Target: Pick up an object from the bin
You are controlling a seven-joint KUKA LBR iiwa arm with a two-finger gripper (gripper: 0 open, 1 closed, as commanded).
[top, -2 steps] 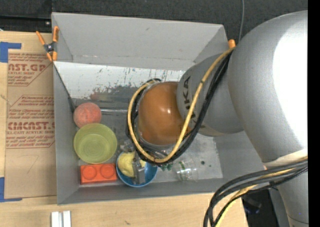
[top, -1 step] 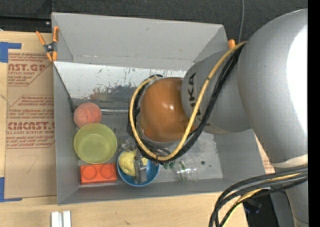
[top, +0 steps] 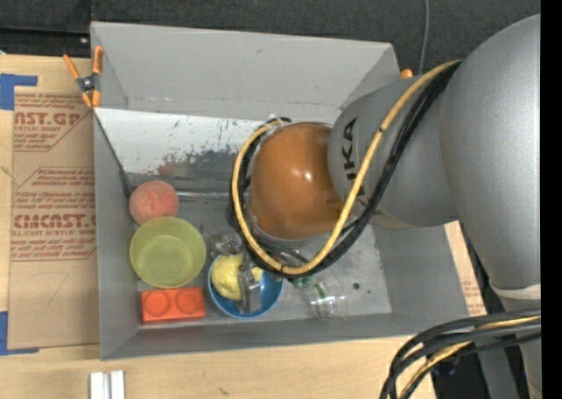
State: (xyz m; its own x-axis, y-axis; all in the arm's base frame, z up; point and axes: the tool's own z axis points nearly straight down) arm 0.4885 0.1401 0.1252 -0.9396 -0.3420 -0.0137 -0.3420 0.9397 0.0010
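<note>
My gripper [top: 251, 286] reaches down into a small blue bowl [top: 263, 299] near the bin's front wall, and most of it is hidden under the arm's orange cover. A pale yellow rounded thing [top: 227, 276] sits in the bowl's left half, right beside the gripper's tip. A small clear plastic piece [top: 327, 302] lies to the right of the bowl on the bin floor.
At front left, a yellow-green cup [top: 167, 251] stands open side up. A pink ball [top: 154, 201] lies behind it and an orange toy brick [top: 172, 304] in front. The arm covers the bin's middle and right side.
</note>
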